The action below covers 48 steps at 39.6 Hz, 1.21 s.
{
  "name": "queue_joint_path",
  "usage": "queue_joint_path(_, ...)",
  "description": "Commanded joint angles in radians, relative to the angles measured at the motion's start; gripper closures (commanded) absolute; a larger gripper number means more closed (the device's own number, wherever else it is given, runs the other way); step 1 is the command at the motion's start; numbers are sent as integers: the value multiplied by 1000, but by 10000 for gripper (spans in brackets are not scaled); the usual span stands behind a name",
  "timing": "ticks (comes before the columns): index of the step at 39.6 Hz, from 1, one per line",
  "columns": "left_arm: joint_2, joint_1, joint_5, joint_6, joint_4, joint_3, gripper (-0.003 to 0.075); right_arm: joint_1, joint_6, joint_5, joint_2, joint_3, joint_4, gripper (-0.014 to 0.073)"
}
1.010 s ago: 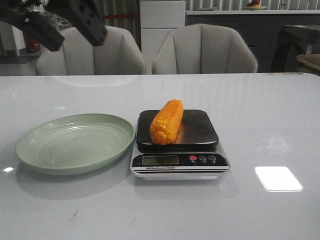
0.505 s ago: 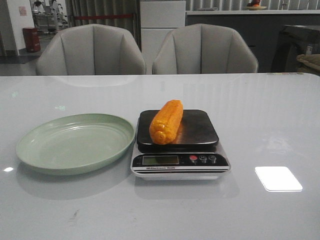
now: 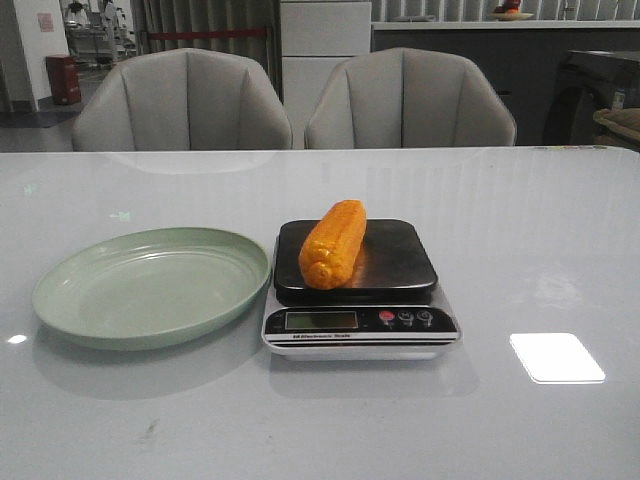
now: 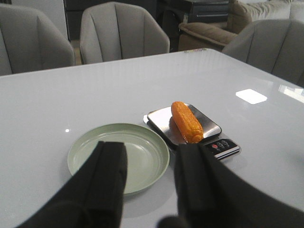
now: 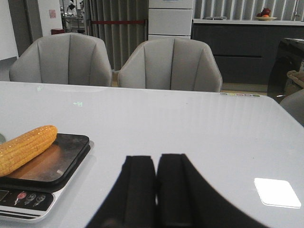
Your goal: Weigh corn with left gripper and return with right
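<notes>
The orange-yellow corn (image 3: 333, 243) lies on the black platform of the kitchen scale (image 3: 358, 290), its blunt end toward the front. It also shows in the left wrist view (image 4: 186, 121) and the right wrist view (image 5: 26, 147). The green plate (image 3: 150, 285) sits empty to the left of the scale. Neither gripper shows in the front view. My left gripper (image 4: 151, 147) is open and empty, high above and back from the plate (image 4: 118, 154). My right gripper (image 5: 156, 160) is shut and empty, over bare table to the right of the scale (image 5: 42, 175).
Two grey chairs (image 3: 290, 100) stand behind the table's far edge. A bright light reflection (image 3: 556, 357) lies on the glossy white table (image 3: 520, 220) at the right front.
The left arm, seen at the upper left of the front view one second ago, has withdrawn out of that view. The corn, scale and plate have not moved.
</notes>
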Motion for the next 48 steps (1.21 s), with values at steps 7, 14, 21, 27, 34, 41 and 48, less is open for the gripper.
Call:
queue_joint_path(7, -74, 1, -49, -2, 18, 31, 603, -4, 0, -152, -19, 10, -12, 438)
queue_joint_path(14, -74, 1, -97, -2, 18, 43, 607, -4, 94, -230, -19, -2, 13, 438)
queue_joint_path(21, -74, 1, -97, -2, 18, 43, 607, -4, 96, -148, 42, -106, 11, 438)
queue_joint_path(27, -74, 1, -97, -2, 18, 43, 607, -3, 93, -77, 187, -244, 5, 438)
queue_joint_path(34, -74, 1, -95, -2, 18, 43, 607, -3, 93, 98, 355, -408, -57, 438)
queue_joint_path(41, -74, 1, -95, -2, 18, 43, 607, -3, 93, 231, 485, -493, -62, 438)
queue_joint_path(48, -74, 1, -93, -2, 18, 43, 607, -3, 93, 236, 529, -493, -61, 438)
